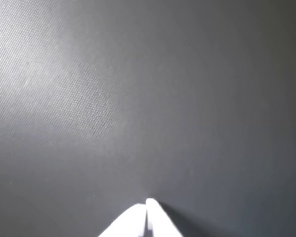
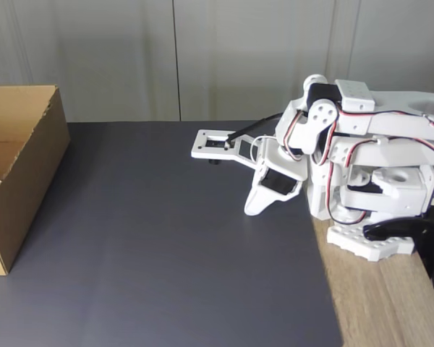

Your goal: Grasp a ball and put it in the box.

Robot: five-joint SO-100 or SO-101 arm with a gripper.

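The ball is out of view. The brown cardboard box (image 2: pixel 22 166) stands open-topped at the left edge of the dark mat in the fixed view. The white arm is folded at the right, and its gripper (image 2: pixel 253 210) points almost level to the left over the mat with the two white fingers pressed together, far to the right of the box. In the wrist view the gripper (image 1: pixel 147 203) enters from the bottom edge, its fingertips meeting in a point just over the dark mat, with nothing between them.
A dark grey mat (image 2: pixel 166 253) covers most of the table. Bare wooden tabletop (image 2: pixel 383 303) shows at the right, where the arm's white base (image 2: pixel 369 246) and a black clamp (image 2: pixel 405 235) sit. A pale wall runs behind.
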